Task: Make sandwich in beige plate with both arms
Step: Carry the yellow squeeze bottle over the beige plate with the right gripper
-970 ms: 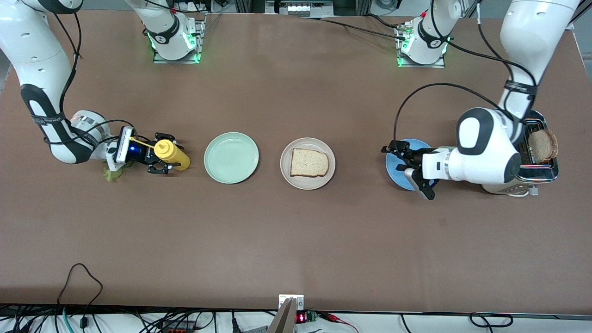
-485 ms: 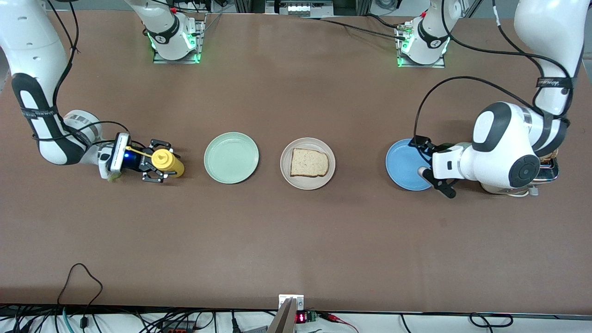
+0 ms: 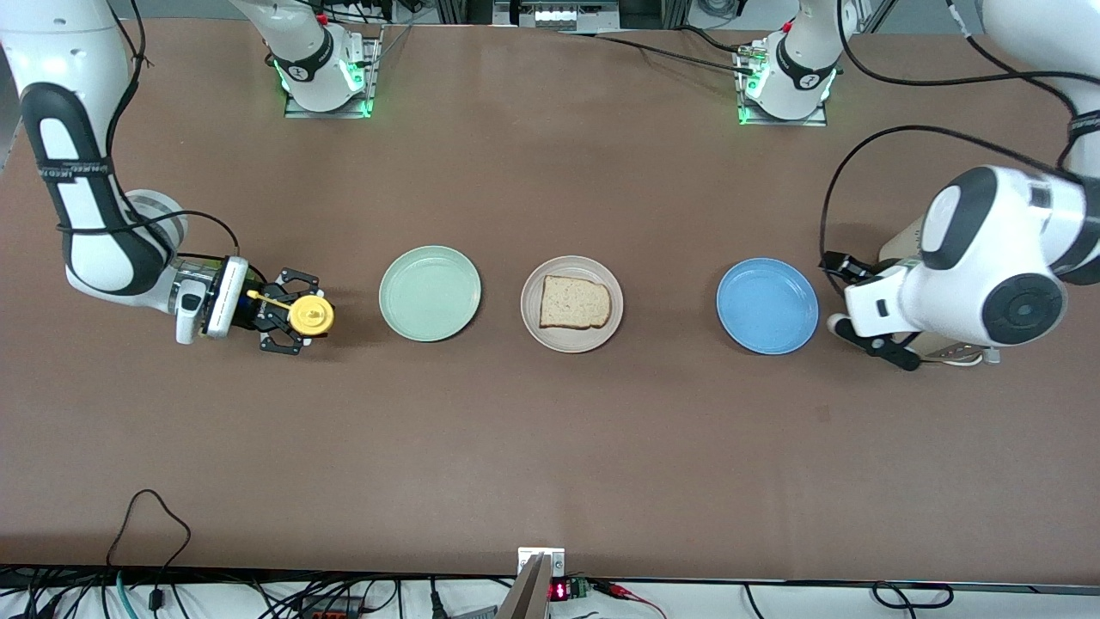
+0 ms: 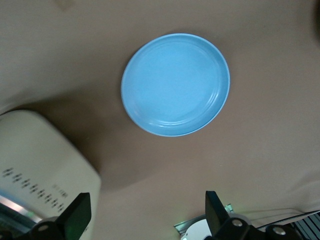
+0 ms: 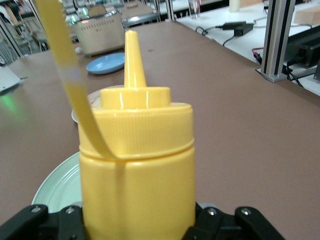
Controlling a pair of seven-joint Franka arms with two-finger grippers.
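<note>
Lettering is scarce on this sandwich table: a black band on the right arm, upper edge of the front frame, carries writing too small to read, and the rows of small marks on the cream toaster [image 4: 40, 165] in the left wrist view cannot be made out.

Right gripper [image 3: 296, 315] stands at the right arm's end of the table, its fingers closed around a yellow squeeze bottle [image 3: 309, 316] held upright. Left gripper [image 3: 851, 303] hangs over the table between the blue plate [image 3: 766, 306] and the toaster, fingers spread wide and empty.

Beige plate [image 3: 571, 262] sits mid-frame in the front view, holding one bread slice [image 3: 574, 303], between the blue plate and a mint green plate [image 3: 430, 293].

Only the right wrist view shows the bottle's pointed nozzle and ribbed cap up close, with the toaster in the upper part of the frame. Only the left wrist view shows the gap between the open fingers, bare tabletop showing through it.
</note>
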